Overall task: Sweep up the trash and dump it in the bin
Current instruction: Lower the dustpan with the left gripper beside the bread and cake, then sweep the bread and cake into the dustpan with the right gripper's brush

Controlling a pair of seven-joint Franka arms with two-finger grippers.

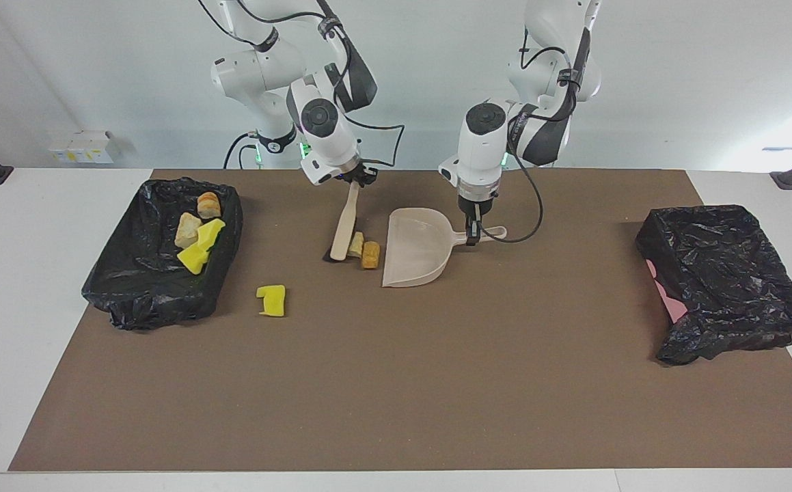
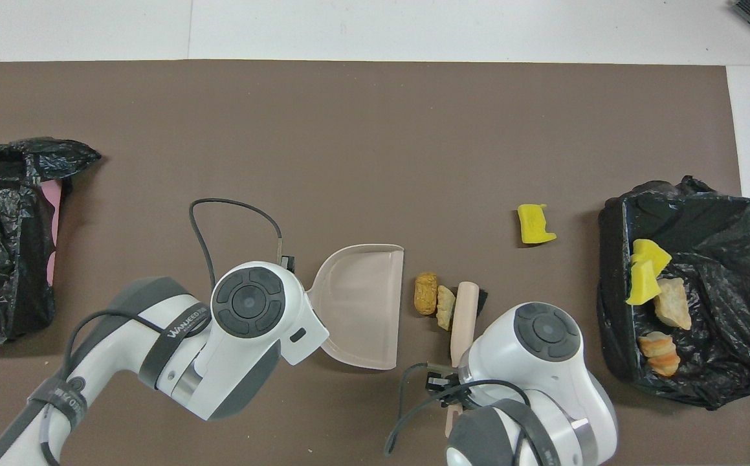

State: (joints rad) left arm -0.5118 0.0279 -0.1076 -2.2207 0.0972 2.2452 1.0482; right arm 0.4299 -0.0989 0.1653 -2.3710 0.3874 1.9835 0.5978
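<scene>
Facing view, left to right: a lined bin (image 1: 156,301) at left holds scraps; one yellow sponge chunk (image 1: 272,300) lies loose just beside it. At centre, we see the right gripper (image 1: 358,179) pinching the brush (image 1: 344,225), two bread lumps (image 1: 365,251) against its head. The left gripper (image 1: 472,234) clamps the dustpan (image 1: 415,249) handle. A second bin (image 1: 724,280) sits at right. We judge the scraps light and soft, apt to roll: sweep them, don't pinch.
</scene>
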